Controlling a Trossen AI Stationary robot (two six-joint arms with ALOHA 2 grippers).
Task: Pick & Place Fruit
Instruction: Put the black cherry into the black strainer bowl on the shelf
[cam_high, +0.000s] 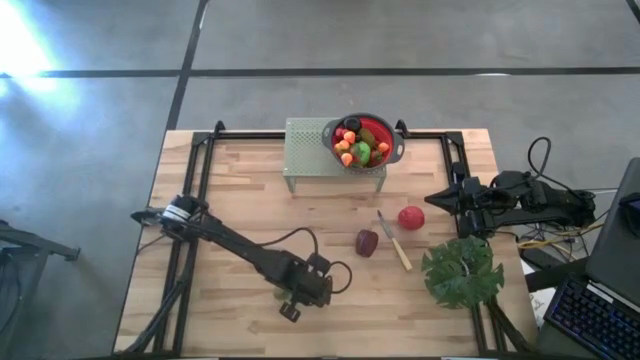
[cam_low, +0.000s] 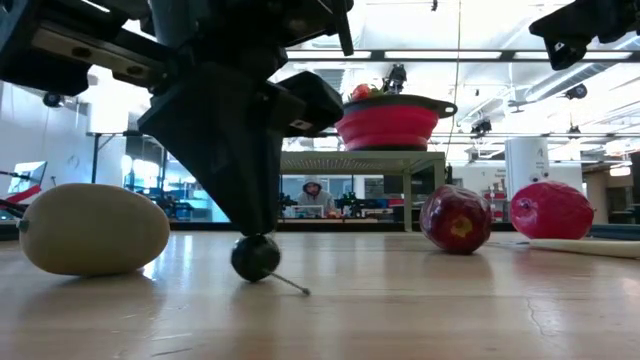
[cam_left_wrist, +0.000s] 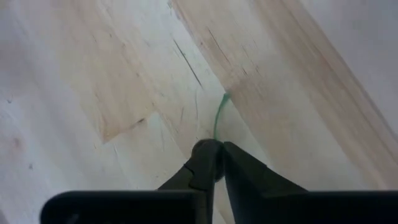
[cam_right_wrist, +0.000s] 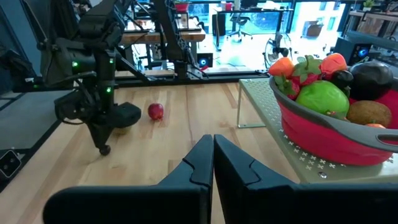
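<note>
My left gripper (cam_high: 290, 312) stands near the table's front edge, left of centre. It is shut on a small dark berry (cam_low: 256, 258) that has a thin green stem (cam_left_wrist: 217, 118). A tan kiwi (cam_low: 92, 229) lies on the wood close beside it. A maroon fruit (cam_high: 367, 242) and a red apple (cam_high: 410, 217) rest on the table further right. The red bowl (cam_high: 390, 148), holding several fruits, stands on a green perforated stand (cam_high: 305, 150) at the far middle. My right gripper (cam_right_wrist: 213, 146) is shut on nothing, parked at the table's right edge. My left gripper pinches the dark berry (cam_left_wrist: 207, 148) between its two fingertips (cam_low: 262, 215). The fingers come from above, slanting down. The berry sits at their free ends, right at the table top. Its stem trails onto the wood; I cannot tell whether the berry itself is clear of the table.
A pale-handled knife (cam_high: 395, 243) lies between the maroon fruit and the apple. A big green leaf (cam_high: 462, 272) lies at the near right. Black rails (cam_high: 200, 170) run along the table's sides. Bare wood stretches between my left gripper and the stand.
</note>
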